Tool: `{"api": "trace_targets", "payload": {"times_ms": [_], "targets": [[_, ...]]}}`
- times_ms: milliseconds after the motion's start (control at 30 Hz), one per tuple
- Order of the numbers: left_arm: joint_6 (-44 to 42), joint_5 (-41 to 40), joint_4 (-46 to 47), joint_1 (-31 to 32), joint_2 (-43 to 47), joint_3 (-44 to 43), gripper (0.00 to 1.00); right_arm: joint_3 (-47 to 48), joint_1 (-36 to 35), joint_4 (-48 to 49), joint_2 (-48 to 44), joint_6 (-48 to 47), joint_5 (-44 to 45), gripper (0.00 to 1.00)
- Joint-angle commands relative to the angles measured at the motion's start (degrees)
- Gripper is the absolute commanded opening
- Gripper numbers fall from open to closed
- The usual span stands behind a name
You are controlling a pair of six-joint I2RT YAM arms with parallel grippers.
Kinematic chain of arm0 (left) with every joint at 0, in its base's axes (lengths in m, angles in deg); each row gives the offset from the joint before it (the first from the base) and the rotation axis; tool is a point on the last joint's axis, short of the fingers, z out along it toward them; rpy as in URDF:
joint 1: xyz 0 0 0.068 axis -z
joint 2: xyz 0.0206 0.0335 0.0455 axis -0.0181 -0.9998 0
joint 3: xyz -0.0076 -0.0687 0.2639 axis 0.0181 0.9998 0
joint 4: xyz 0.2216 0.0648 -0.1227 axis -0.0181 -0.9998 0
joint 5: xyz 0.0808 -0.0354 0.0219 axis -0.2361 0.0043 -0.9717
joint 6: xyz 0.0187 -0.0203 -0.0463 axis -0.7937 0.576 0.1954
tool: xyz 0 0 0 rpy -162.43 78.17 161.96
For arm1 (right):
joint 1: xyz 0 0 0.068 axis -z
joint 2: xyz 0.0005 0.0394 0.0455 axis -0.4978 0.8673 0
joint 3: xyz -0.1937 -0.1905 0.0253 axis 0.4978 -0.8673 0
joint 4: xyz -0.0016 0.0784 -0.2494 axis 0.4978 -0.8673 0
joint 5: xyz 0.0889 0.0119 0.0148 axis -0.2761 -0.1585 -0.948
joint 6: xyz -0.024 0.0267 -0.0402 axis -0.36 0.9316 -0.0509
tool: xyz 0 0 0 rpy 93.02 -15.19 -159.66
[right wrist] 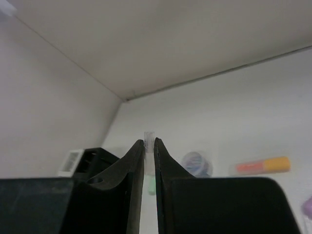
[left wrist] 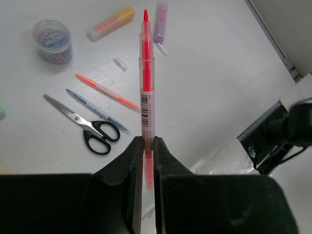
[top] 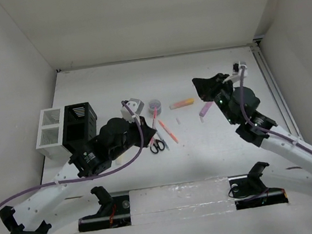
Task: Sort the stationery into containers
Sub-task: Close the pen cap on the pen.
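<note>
Left wrist view: pinching red pen (left wrist: pixel 146 73) in left fingers (left wrist: pixel 124 168), above surface (left wrist: pixel 209 97), close to scissors (left wrist: pixel 92 127); barely showing overhead. Right wrist view: right fingers (right wrist: pixel 131 165) standing narrow; gripping clear stub (right wrist: pixel 149 135).

scissors (top: pixel 158 146) lie before the round tub (top: pixel 155 104), right of the boxes (top: pixel 83 136).

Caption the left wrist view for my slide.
Left fingers shut on a red pen; scissors, two thin pens and highlighters lie on the table.
</note>
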Motion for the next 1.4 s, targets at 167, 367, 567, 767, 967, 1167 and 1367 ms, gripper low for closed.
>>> {"api": "trace_targets", "payload": {"times_ms": [167, 367, 567, 767, 967, 1167, 1367], "targets": [[-5.95, 21.69, 6.86, -0.6, -0.05, -1.1, 0.0, -21.27, -2.94, 42.62, -7.45, 8.67, -7.58, 0.0], [-7.1, 31.01, 9.41, -0.6, 1.45, 0.57, 0.0, -26.14, -3.47, 68.21, -0.69, 12.0, -14.09, 0.0], [-7.1, 30.15, 9.41, -0.6, -0.49, 0.57, 0.0, -25.62, -6.45, 76.06, 4.15, 11.13, -13.14, 0.0], [-6.57, 27.33, 9.41, -0.6, -0.49, 0.57, 0.0, -25.08, -10.06, 81.51, 5.73, 9.54, -10.49, 0.0], [-4.91, 26.71, 10.02, -0.6, -0.49, 0.04, 0.0, -25.08, -12.52, 83.54, 5.73, 9.02, -10.49, 0.0], [-2.88, 27.32, 13.02, -0.6, -0.49, 0.04, 0.0, -25.08, -13.05, 85.91, 5.73, 8.49, -9.96, 0.0], [3.35, 24.08, 20.29, -0.6, 0.38, 3.64, 0.0, -24.56, -13.05, 84.86, 1.96, 6.48, -9.44, 0.0]]}}
